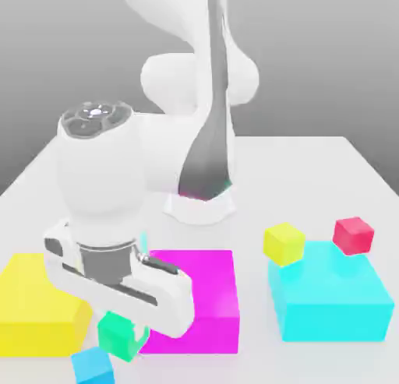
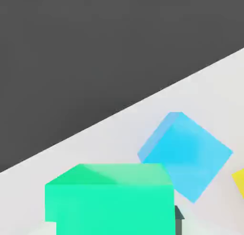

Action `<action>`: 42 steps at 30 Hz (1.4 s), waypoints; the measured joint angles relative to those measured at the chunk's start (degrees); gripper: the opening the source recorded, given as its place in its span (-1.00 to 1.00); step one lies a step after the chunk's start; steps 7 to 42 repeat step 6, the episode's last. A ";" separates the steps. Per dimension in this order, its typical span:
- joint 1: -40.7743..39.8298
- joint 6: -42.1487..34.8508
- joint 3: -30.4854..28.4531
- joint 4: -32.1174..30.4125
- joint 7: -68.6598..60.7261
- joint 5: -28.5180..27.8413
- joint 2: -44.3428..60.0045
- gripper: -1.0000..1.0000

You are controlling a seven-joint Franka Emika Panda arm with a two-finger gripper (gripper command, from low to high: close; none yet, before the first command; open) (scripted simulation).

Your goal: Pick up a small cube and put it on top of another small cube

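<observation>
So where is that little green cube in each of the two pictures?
Exterior view: the green cube sits low in the picture, under the gripper, between the big yellow block and the magenta block.
Hand view: the green cube sits in the foreground.
Shared landmark: the small light-blue cube lies right beside it in both.

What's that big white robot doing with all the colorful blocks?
The white robot arm is holding a small green cube in its gripper, shut on it. A small light-blue cube sits close by on the table, and the green one is not on top of it yet. Big yellow, magenta and cyan blocks lie around, untouched.
</observation>
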 joint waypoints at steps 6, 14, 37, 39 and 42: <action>-1.18 4.91 0.78 0.46 -0.67 2.06 5.45 1.00; -1.18 4.91 0.78 0.46 -0.67 2.06 5.45 1.00; -1.18 4.91 0.78 0.46 -0.67 2.06 5.45 1.00; -1.18 4.91 0.78 0.46 -0.67 2.06 5.45 1.00; -1.18 4.91 0.78 0.46 -0.67 2.06 5.45 1.00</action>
